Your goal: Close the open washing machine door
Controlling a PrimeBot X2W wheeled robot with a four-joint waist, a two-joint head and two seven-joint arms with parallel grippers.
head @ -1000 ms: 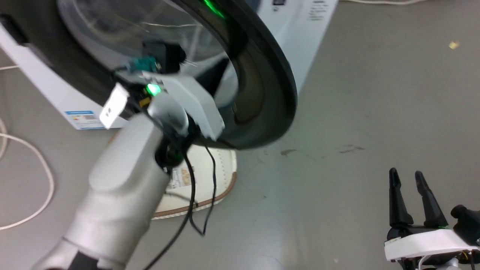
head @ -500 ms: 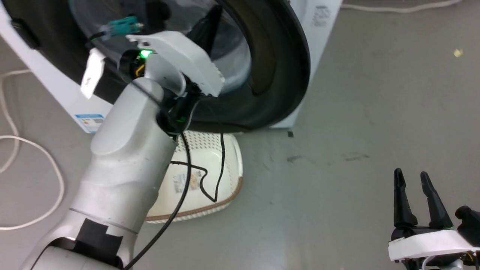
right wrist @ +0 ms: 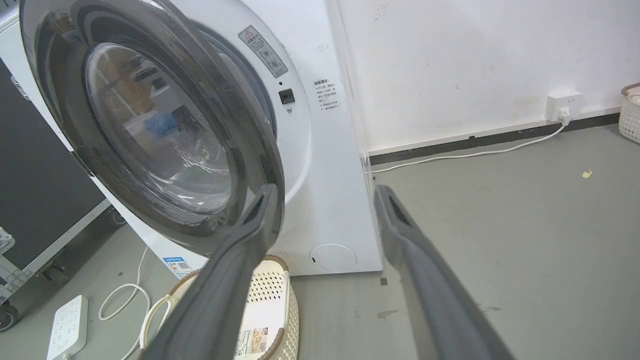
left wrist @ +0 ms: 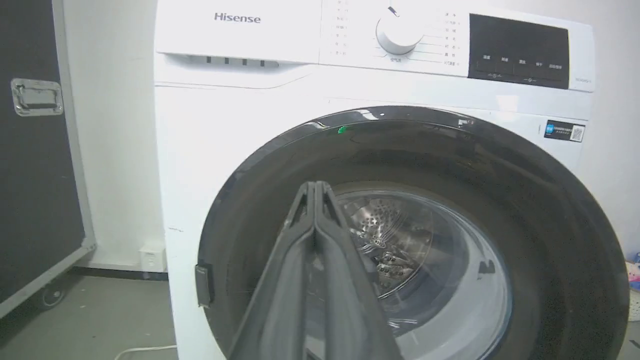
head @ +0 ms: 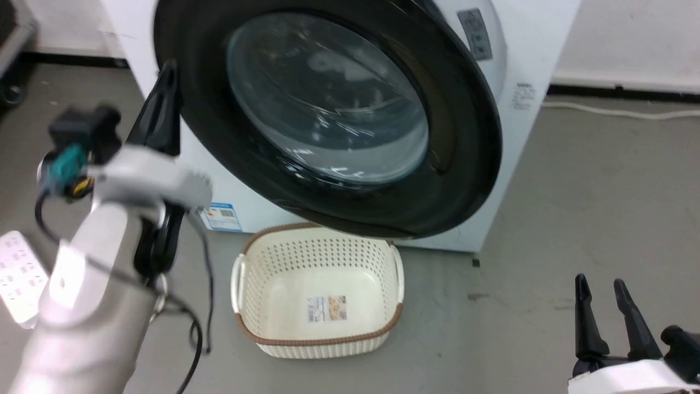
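Black fingers of the left gripper (left wrist: pixel 316 185) are pressed together on nothing, aimed at the washing machine door (right wrist: pixel 165 130), which hangs ajar off the front of the washing machine (left wrist: pixel 240 115); the right gripper (head: pixel 599 284) idles low, fingers parted. That door looks heavy, rigid and slick, so I would push flat on its wide rim (head: pixel 470 142) at the free edge rather than on the glass (head: pixel 328 104). Below it a cream laundry basket (head: pixel 328 251) sits on grey floor (head: pixel 574 186), a white wall (right wrist: pixel 450 60) behind.
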